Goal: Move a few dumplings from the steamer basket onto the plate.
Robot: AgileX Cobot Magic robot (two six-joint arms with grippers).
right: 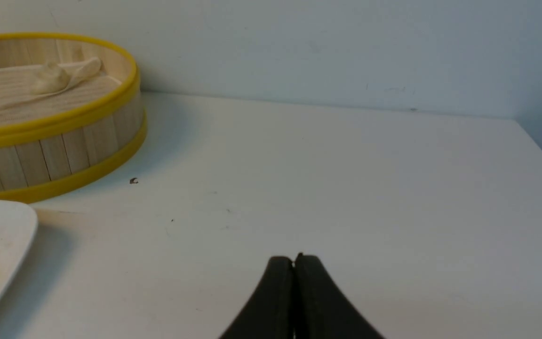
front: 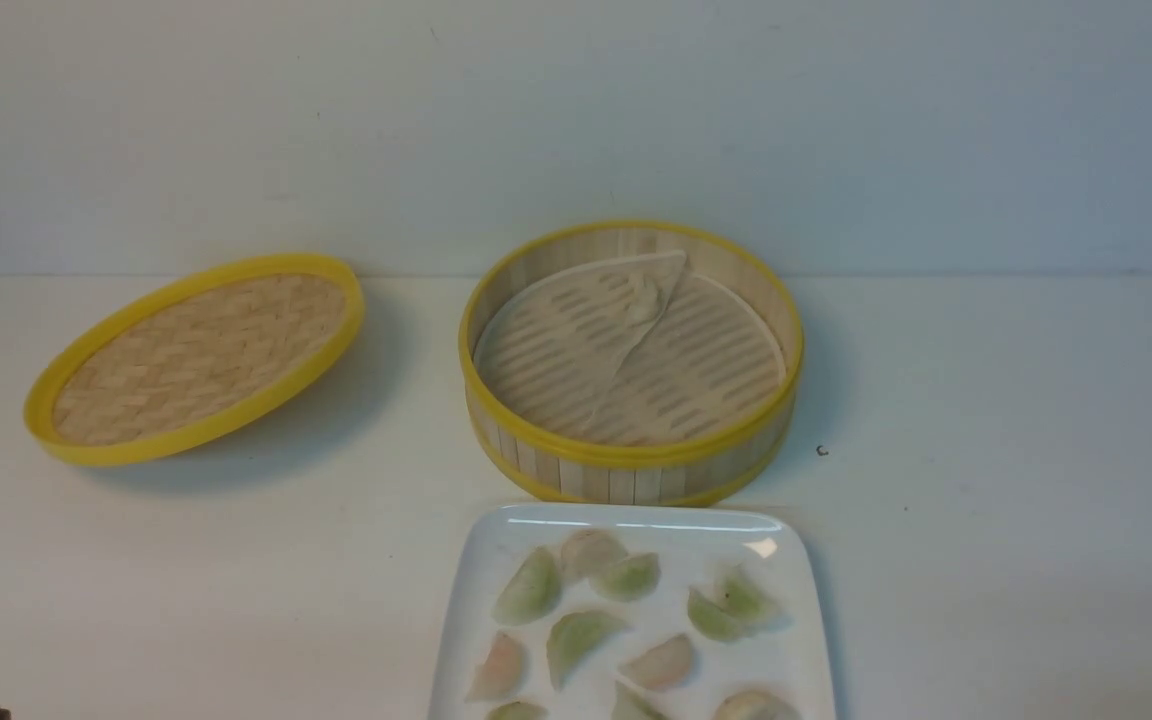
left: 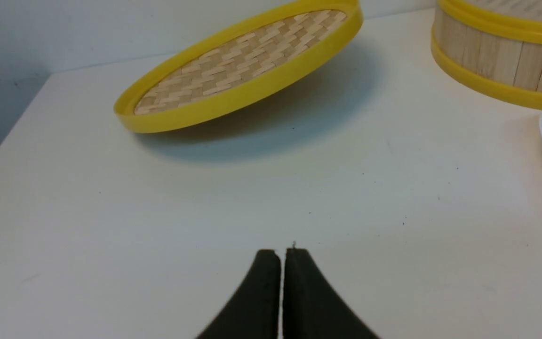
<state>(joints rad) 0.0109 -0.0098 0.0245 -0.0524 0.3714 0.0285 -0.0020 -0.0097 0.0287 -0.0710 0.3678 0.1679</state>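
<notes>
Dumplings [front: 626, 625] lie spread across the plate [front: 806, 640], about ten of them, green and pinkish mixed, some touching or overlapping their neighbours. Plate sits at the near edge of the table [front: 986, 500], just in front of the steamer basket [front: 631, 465], a short carry between the two. Basket looks emptied: its pale liner [front: 576, 340] is folded back over itself at the far side, with one small pale lump [front: 648, 295] caught at the fold (a last dumpling or bunched liner, cannot tell). Lid [front: 196, 355] rests to the left of the basket, well apart, tilted with its far-right edge raised, set aside to leave the basket open. Left gripper [left: 282, 254] hangs low over bare table near the lid, fingers pressed together, nothing between them. Right gripper [right: 294, 261] likewise, on the right side, fingers together and empty. Judgement: transfer appears done, both arms parked clear.
</notes>
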